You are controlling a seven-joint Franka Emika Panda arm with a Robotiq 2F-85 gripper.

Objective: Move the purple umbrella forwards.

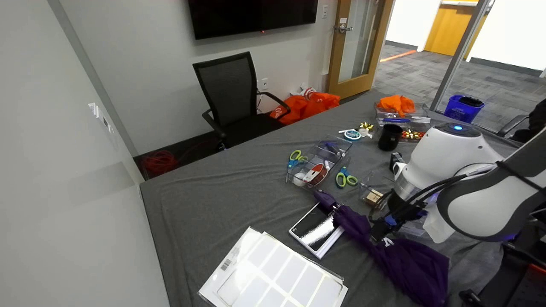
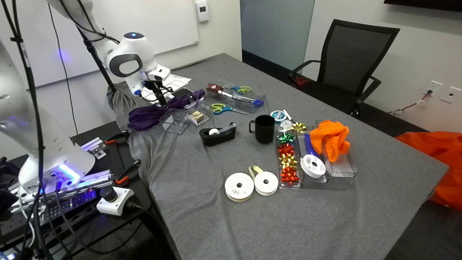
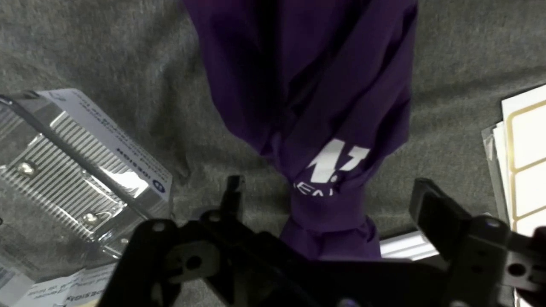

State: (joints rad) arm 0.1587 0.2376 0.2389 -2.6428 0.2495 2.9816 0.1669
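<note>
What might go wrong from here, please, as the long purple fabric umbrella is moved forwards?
The black two-fingered end effector straddles the purple umbrella, whose loose folds might slip. Its narrow end could bump the nearby clear rectangular plastic tray, or its fabric drag the flat black-topped item alongside.

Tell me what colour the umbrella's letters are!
White letters, best seen in the wrist view.

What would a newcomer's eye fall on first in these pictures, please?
Probably the purple umbrella on the gray tablecloth, its narrow part framed by the open jaws in the wrist view. Next, perhaps, the orange cloth heaped over a clear tray and the row of shiny bows nearby, in an exterior view.
</note>
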